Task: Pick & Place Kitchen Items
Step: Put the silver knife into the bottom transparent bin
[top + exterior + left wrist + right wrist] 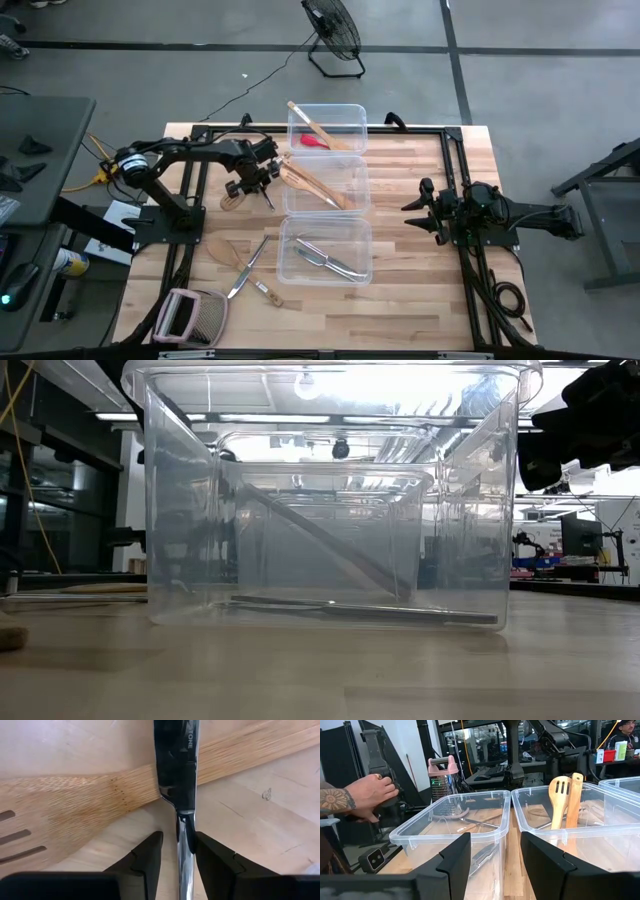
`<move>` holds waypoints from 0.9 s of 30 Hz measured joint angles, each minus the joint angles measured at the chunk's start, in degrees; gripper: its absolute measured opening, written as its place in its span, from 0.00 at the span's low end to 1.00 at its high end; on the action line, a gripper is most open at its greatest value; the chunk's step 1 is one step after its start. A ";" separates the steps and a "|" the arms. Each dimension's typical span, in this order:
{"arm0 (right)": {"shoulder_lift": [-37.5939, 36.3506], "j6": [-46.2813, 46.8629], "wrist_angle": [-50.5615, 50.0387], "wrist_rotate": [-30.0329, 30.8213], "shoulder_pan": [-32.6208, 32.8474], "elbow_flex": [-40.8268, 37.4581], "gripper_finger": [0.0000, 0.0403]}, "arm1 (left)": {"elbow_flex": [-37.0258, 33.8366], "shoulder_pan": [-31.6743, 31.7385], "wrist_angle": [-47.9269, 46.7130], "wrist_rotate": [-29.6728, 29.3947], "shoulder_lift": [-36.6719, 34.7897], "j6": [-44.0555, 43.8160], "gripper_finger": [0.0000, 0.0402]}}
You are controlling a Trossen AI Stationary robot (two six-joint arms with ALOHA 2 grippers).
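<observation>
My left gripper (262, 188) points down at the table left of the middle tub (352, 178). It is open, and its fingers stand close on either side of the slim neck (184, 827) of a silver knife (176, 765); a narrow gap shows on one side. The knife's blade lies across the handle of a pale wooden slotted spatula (70, 802), which lies flat on the table (235, 198). My right gripper (422, 208) waits level at the table's right, open (495, 855) and with nothing in it.
Three clear tubs stand in a row: the far one (350, 112) holds a wooden utensil and a red one, the middle one holds wooden spatulas, and the near one (290, 262) holds metal cutlery. A wooden spoon (222, 250), a knife (247, 268) and a grater (190, 315) lie near left. A person's hand (365, 795) shows beyond the table.
</observation>
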 joint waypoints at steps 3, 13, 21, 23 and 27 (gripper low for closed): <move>0.02 0.00 0.02 0.00 -0.01 -0.01 0.41 | 0.13 0.02 -0.34 0.82 1.09 0.95 0.29; 0.02 0.00 0.00 0.00 -0.01 -0.01 0.41 | 0.13 -0.35 -0.56 0.43 1.40 0.91 0.29; 0.00 -0.02 -0.02 0.00 0.01 -0.01 0.41 | 0.17 -0.35 -0.79 0.22 1.40 0.91 0.29; 0.02 -0.02 -0.02 0.00 0.01 -0.01 0.41 | 0.17 -0.35 -0.84 0.21 1.40 0.91 0.29; 0.01 0.00 -0.02 0.00 -0.01 0.01 0.41 | 0.17 -0.35 -1.15 0.10 1.40 0.91 0.24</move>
